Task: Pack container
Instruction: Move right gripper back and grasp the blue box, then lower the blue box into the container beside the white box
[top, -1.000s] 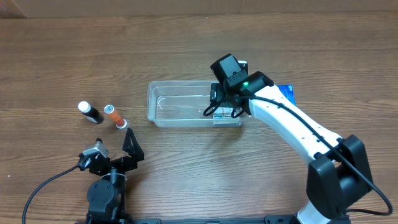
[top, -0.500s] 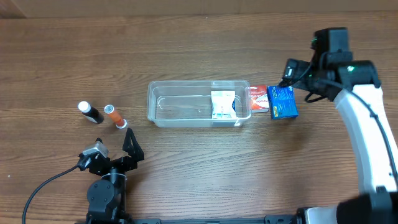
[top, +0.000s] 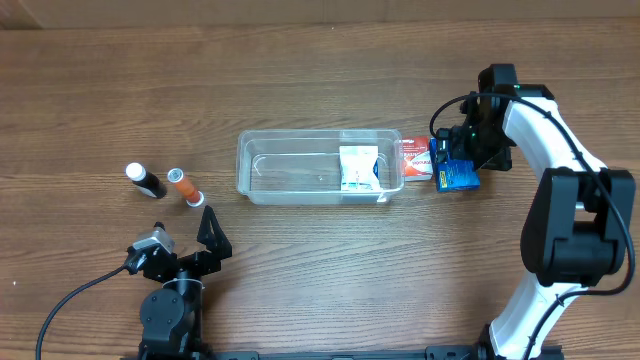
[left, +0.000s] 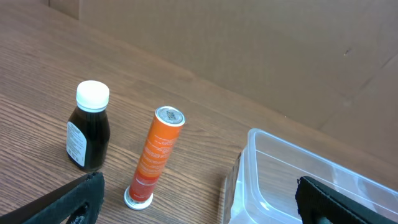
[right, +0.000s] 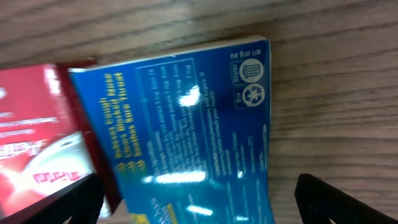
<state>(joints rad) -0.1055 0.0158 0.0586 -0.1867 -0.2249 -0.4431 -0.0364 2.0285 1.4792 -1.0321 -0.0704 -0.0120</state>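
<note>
The clear container (top: 290, 165) lies mid-table with a white box (top: 358, 168) inside at its right end; its corner shows in the left wrist view (left: 292, 180). A red and white box (top: 415, 158) and a blue box (top: 458, 175) lie just right of it. My right gripper (top: 455, 150) is open, low over the blue box (right: 186, 130), a finger on each side; the red box (right: 37, 137) is beside it. My left gripper (top: 185, 235) is open and empty at the front left, facing an orange tube (left: 155, 155) and a dark bottle (left: 88, 134).
The dark bottle (top: 146, 180) with a white cap and the orange tube (top: 185, 187) lie left of the container. A cardboard wall (left: 249, 43) rises behind the table.
My right gripper let go of the white box in the container, swung out right, then came down over the blue box. The left arm has not moved.
</note>
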